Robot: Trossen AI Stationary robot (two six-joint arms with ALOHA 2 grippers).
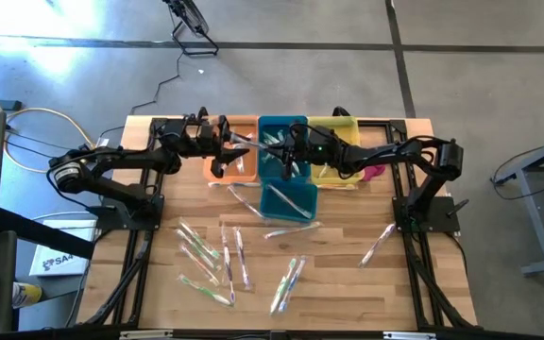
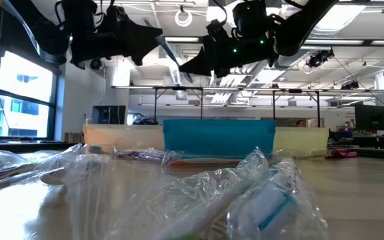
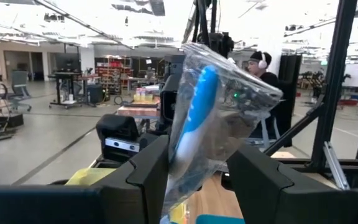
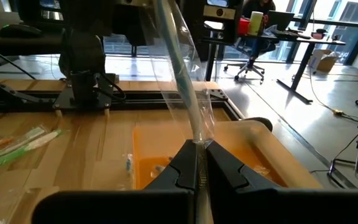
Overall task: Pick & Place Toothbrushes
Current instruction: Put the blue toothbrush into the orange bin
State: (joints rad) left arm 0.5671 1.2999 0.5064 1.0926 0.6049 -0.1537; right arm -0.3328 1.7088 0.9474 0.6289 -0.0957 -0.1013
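I get bright, even light from ceiling fixtures overhead, plus daylight through the windows on the left. From above, glare washes the floor at far left. At counter level the nearest wrapped toothbrushes are a soft blur, and both arms read as dark silhouettes against the ceiling.

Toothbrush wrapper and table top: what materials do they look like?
Toothbrush wrapper: thin clear plastic film, apparently; glossy, crinkled, blue handle visible through it, pinched by the right hand. Table top: light wood, probably butcher block; plank seams and grain show, matte.
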